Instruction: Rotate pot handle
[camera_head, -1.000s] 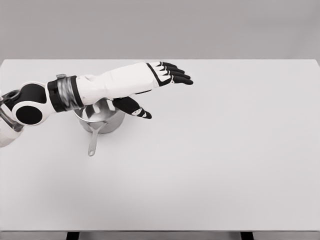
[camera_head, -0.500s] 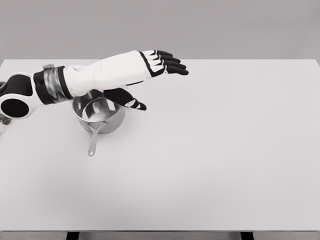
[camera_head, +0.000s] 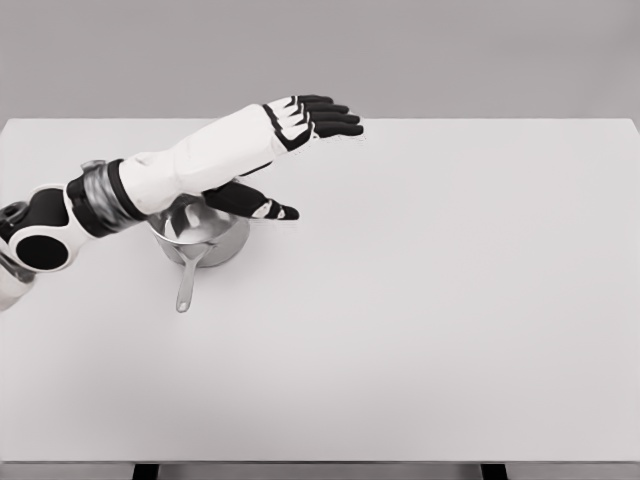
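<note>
A small steel pot stands on the left part of the white table. Its long handle points toward the front edge, slightly left. My left arm comes in from the left and passes over the pot, hiding its back rim. The left hand hovers up and to the right of the pot, fingers stretched flat and the thumb hanging down near the pot's right rim. It holds nothing. The right arm does not show.
The table's back edge runs just behind the hand. Two dark table legs show under the front edge.
The left hand has drawn back to the left and risen a little toward the table's back. The pot and its handle have not moved.
</note>
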